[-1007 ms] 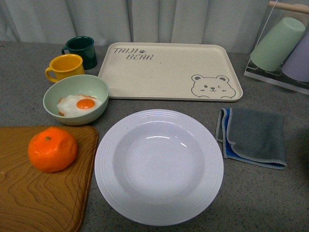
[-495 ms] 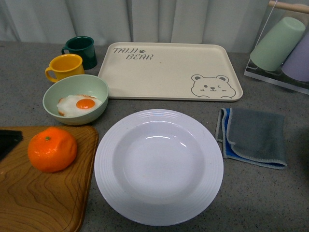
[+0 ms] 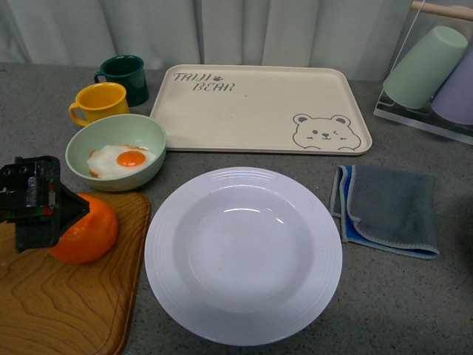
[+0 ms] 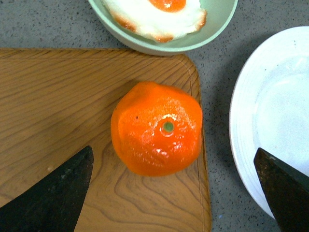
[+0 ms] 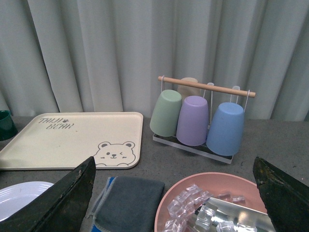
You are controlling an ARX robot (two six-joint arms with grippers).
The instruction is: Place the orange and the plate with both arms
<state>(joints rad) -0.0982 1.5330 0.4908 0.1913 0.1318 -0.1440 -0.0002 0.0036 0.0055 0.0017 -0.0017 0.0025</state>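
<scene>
The orange (image 3: 94,231) lies on a wooden cutting board (image 3: 66,303) at the front left. My left gripper (image 3: 52,214) hangs over it and covers its left part in the front view. In the left wrist view the gripper (image 4: 173,162) is open, and the orange (image 4: 157,128) sits just ahead of the wide gap between the two dark fingers (image 4: 48,198). The plate (image 3: 244,255), white with a ribbed rim, lies empty at the front centre; its edge shows in the left wrist view (image 4: 246,121). My right gripper (image 5: 174,166) is open and empty, out of the front view.
A pale green bowl (image 3: 148,137) with a fried egg stands behind the board. Yellow (image 3: 100,102) and green (image 3: 126,75) mugs, a cream bear tray (image 3: 259,107), a grey cloth (image 3: 388,207) and a cup rack (image 3: 432,70) lie further back. A pink bowl (image 5: 217,178) of ice is below the right gripper.
My left gripper has come in from the left edge and now hangs over the orange, covering its left side. Orange and plate have not moved.
</scene>
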